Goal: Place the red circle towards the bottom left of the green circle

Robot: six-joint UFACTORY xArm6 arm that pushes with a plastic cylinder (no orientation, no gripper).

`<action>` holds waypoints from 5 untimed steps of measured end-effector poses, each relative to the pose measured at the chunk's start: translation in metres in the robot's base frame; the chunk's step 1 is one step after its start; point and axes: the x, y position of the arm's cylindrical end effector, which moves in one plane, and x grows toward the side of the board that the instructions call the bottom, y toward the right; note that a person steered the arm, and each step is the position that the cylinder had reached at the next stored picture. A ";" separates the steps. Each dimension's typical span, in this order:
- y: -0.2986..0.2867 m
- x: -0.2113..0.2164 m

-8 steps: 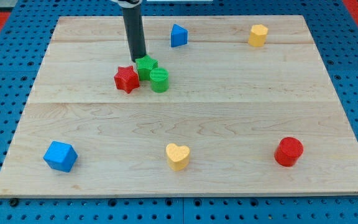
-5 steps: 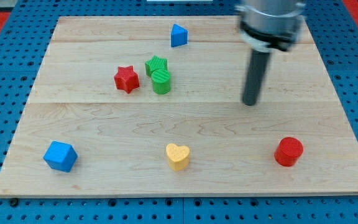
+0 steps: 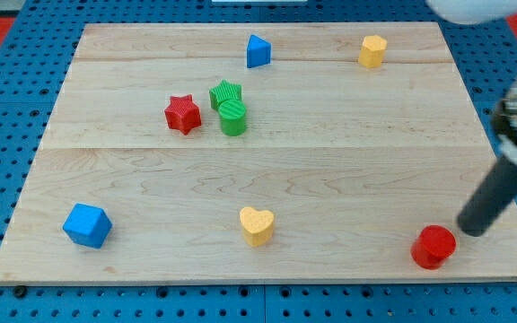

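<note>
Red circle bottom right; green circle upper middle, upright.

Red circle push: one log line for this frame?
tip right of red circle, close | red circle near bottom-right corner | green circle upper-left of centre, beside green star | placement not done

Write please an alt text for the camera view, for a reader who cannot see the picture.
My tip sits just right of and slightly above the red circle, near the wooden board's bottom-right corner. Far away at upper left, the green circle stands against a green star, with a red star to their left. Also present: a blue cube, yellow heart, blue triangle and yellow hexagon.
</note>
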 end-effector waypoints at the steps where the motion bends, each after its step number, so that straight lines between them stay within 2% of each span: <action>1: 0.037 0.037; 2: 0.009 0.054; 3: -0.057 0.025; 4: -0.088 0.021; 5: -0.078 0.039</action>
